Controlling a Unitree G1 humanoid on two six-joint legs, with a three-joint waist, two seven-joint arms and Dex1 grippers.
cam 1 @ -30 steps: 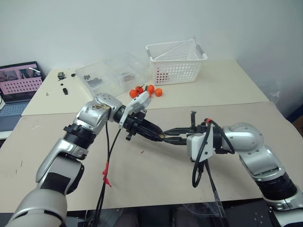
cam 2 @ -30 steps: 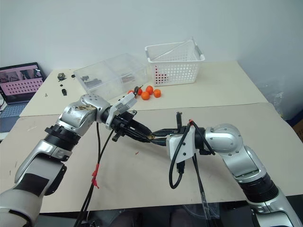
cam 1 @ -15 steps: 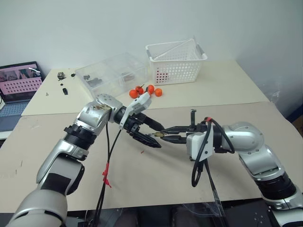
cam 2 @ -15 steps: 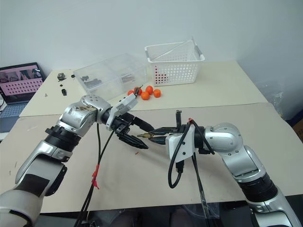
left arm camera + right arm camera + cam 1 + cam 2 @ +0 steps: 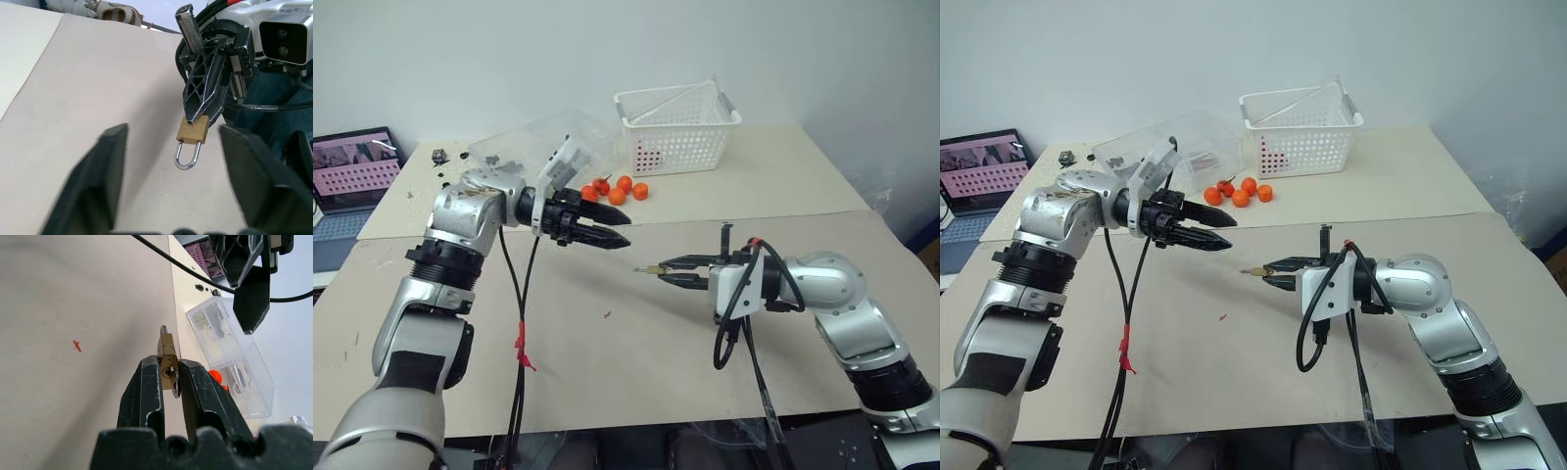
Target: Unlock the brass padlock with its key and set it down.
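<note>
The brass padlock is tiny, with a yellow body and a thin silvery shackle that looks closed. My right gripper is shut on its body and holds it a little above the middle of the table. In the right wrist view the padlock sits between the fingers with its keyhole end toward the camera. A small silvery piece lies by the keyhole; I cannot tell whether it is the key. My left gripper hovers to the left of the padlock, apart from it, open and empty, pointing at it.
At the back stand a white basket and a clear plastic box, with several orange fruits in front of them. A laptop is at the far left. A red fleck lies on the beige table.
My left gripper was closed against the padlock at the right gripper's tips. It opened, let go, and drew back to the left and up. The right gripper still holds the padlock.
</note>
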